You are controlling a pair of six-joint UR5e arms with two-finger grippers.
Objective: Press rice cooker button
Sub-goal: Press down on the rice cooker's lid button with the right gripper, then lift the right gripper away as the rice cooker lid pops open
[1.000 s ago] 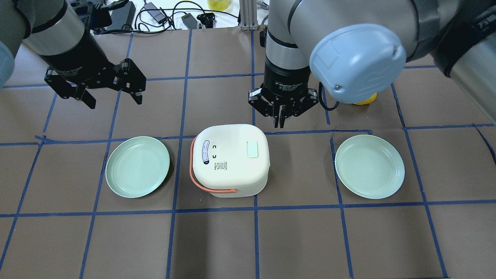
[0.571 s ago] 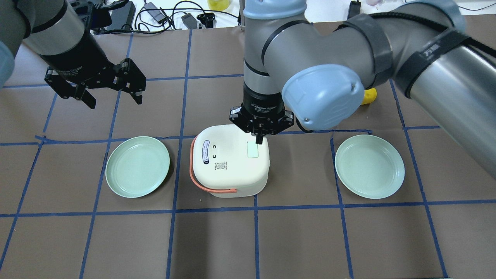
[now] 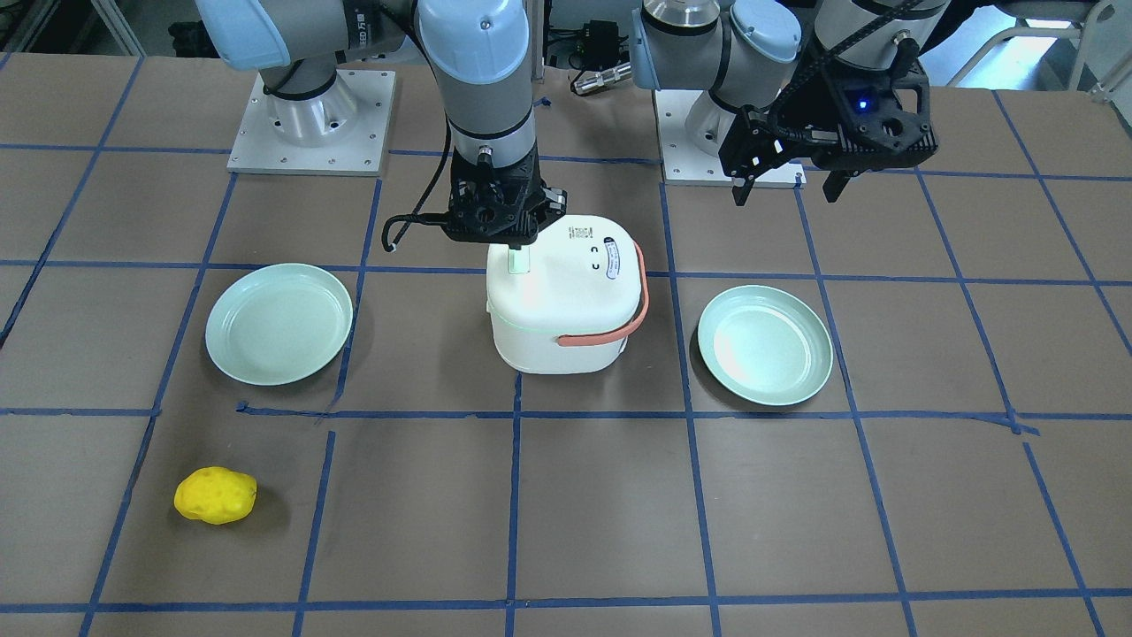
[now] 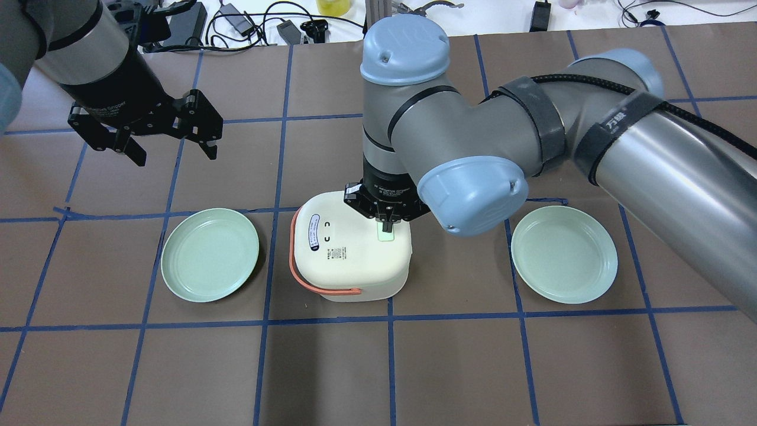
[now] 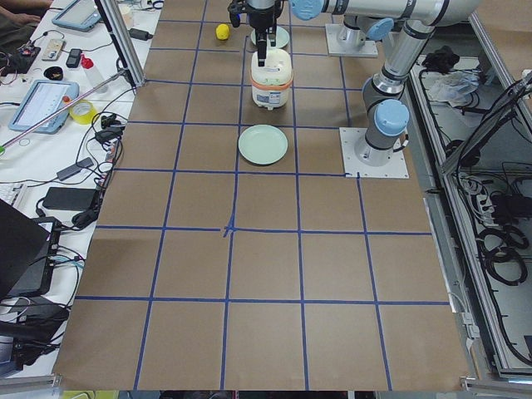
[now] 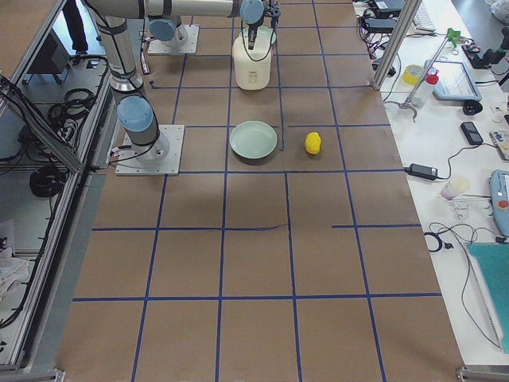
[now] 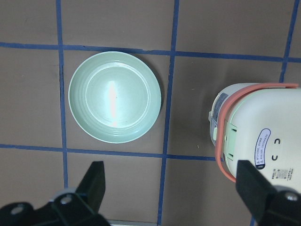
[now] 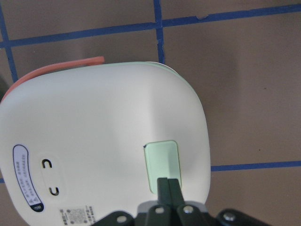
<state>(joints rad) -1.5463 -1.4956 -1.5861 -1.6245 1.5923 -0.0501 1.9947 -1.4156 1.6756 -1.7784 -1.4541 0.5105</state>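
A white rice cooker (image 4: 349,248) with a salmon handle stands mid-table between two plates; it also shows in the front view (image 3: 566,301). A pale green button (image 4: 385,234) sits on its lid and shows in the right wrist view (image 8: 162,162). My right gripper (image 4: 386,223) is shut, pointing straight down, with its fingertips (image 8: 168,186) at the button's near edge. My left gripper (image 4: 171,145) is open and empty, held high at the far left, apart from the cooker; it also shows in the front view (image 3: 790,181).
Two pale green plates flank the cooker: one on the left (image 4: 210,254), one on the right (image 4: 563,254). A yellow lumpy object (image 3: 215,495) lies on the operators' side. Cables and chargers (image 4: 248,23) sit past the table's far edge.
My right arm has swung toward the cooker and come down, moving the shut gripper from beyond the lid's far right corner onto the green button. The left arm has not moved.
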